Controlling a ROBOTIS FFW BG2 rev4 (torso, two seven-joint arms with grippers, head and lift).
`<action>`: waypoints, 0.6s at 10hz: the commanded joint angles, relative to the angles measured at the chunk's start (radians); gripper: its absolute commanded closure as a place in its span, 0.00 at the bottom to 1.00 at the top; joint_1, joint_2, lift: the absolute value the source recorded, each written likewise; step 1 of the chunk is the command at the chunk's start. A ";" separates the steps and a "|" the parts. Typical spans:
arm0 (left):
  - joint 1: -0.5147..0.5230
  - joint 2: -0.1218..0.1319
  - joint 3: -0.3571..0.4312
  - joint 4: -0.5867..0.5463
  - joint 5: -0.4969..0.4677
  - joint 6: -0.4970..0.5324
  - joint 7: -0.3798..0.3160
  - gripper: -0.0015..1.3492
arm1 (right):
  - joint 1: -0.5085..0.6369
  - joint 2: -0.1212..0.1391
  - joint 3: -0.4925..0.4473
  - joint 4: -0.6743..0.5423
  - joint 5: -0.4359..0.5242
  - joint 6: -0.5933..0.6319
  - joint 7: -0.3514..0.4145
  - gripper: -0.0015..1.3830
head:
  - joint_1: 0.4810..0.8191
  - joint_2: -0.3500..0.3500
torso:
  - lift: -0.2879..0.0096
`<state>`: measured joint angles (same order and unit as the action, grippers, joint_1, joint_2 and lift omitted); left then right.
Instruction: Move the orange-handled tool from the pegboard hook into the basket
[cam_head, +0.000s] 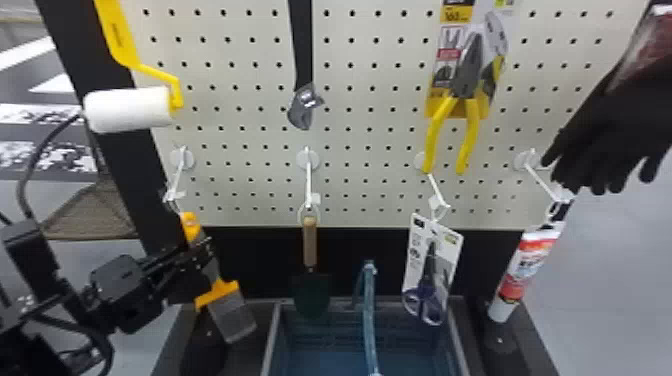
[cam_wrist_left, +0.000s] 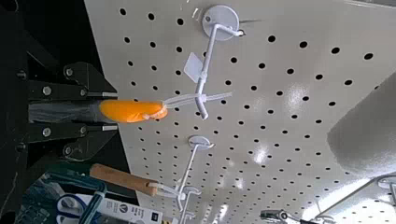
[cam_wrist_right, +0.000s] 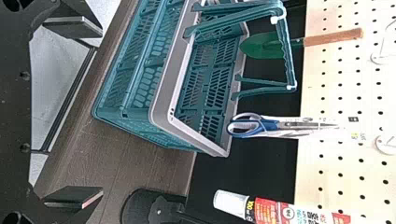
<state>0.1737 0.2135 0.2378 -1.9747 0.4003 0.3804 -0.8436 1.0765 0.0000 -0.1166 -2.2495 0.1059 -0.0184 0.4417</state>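
In the head view my left gripper (cam_head: 199, 251) is at the handle of the orange-handled tool (cam_head: 224, 290), which hangs blade down by a loop at the leftmost lower hook (cam_head: 176, 182). The left wrist view has my left gripper (cam_wrist_left: 109, 111) shut on the handle, its orange end (cam_wrist_left: 133, 111) sticking out past the fingertips; the clear loop is still around the hook (cam_wrist_left: 205, 70). The basket (cam_head: 274, 340) stands low in the middle, right of the tool. My right gripper (cam_wrist_right: 77, 112) is open with nothing between its fingers, beside the basket (cam_wrist_right: 161, 93).
A trowel (cam_head: 310, 242) hangs just right of the tool, then carded scissors (cam_head: 429, 280) and a tube (cam_head: 520, 275). Above are a paint roller (cam_head: 130, 109), wrench (cam_head: 302, 107), pliers (cam_head: 467, 90) and black glove (cam_head: 615, 115). The basket's handle (cam_head: 370, 310) stands raised.
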 joint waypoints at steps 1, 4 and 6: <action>-0.001 0.000 0.000 0.000 0.000 0.000 0.000 0.90 | 0.000 0.001 0.000 0.000 0.002 0.000 0.000 0.08 | 0.20 0.50 | 0.63; -0.004 0.001 0.003 0.000 -0.002 0.002 0.000 0.90 | 0.000 0.001 0.000 0.000 0.002 0.000 0.000 0.08 | 0.20 0.50 | 0.63; 0.001 0.001 0.003 0.000 -0.002 0.002 0.000 0.90 | 0.000 0.001 0.000 0.002 0.000 0.002 0.000 0.08 | 0.20 0.50 | 0.63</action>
<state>0.1730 0.2142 0.2408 -1.9746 0.3988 0.3819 -0.8436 1.0765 0.0000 -0.1166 -2.2482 0.1060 -0.0179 0.4417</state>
